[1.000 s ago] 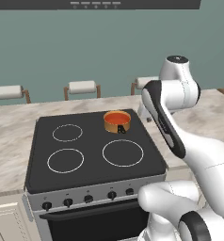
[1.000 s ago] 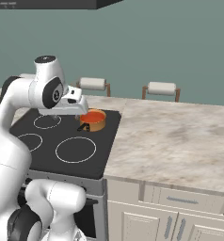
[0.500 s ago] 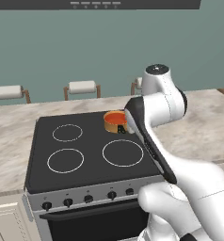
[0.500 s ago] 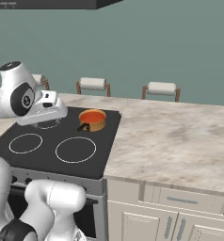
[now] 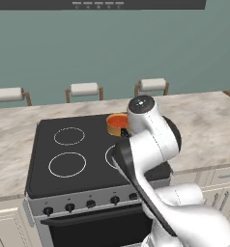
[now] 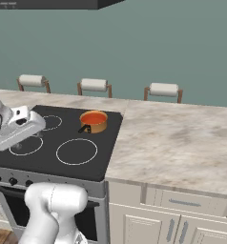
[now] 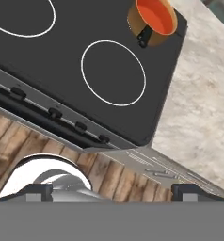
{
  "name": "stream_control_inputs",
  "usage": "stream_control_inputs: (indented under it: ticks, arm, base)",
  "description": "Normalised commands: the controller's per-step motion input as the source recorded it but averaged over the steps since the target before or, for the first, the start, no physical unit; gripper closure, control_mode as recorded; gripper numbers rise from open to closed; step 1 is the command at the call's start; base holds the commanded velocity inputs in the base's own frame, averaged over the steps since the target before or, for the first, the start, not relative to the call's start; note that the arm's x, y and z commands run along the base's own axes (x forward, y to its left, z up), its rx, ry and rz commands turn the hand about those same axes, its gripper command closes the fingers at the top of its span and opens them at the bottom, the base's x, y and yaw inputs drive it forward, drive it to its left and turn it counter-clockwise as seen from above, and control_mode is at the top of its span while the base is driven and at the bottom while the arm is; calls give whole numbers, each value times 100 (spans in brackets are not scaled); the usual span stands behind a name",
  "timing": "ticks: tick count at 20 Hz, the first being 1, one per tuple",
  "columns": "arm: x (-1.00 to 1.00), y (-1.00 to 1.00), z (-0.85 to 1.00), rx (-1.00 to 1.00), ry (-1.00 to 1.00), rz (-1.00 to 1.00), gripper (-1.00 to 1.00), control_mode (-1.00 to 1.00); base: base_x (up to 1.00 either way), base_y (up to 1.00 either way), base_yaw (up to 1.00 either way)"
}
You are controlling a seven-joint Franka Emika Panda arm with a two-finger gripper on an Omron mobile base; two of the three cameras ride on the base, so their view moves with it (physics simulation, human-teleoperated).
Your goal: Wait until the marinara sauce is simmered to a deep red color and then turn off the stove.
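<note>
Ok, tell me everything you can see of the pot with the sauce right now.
The pot is small, round and copper-orange, metal by its look, standing upright on the rear right ring of the black stove. A short dark handle sticks out toward the stove's front. The marinara sauce fills it as a smooth orange-red disc, with no lid. Nothing else touches the pot.

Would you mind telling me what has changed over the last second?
The arm has swung across the stove, from beside the pot toward the front right burner, carrying the gripper away from the pot. It grasped nothing. Pot, sauce and knobs stayed as they were.
</note>
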Motion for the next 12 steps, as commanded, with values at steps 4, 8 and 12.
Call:
stream_control_inputs:
  ticks: [4,8,12]
  arm:
    - [-45,37,-40,-22,-4,21,-100,-100]
    - [-36,39,-35,-22,-5,22,-100,-100]
    - [-22,58,-35,-26,-4,24,-100,-100]
  base:
    - [0,0,0]
    - [0,0,0]
    - [0,0,0]
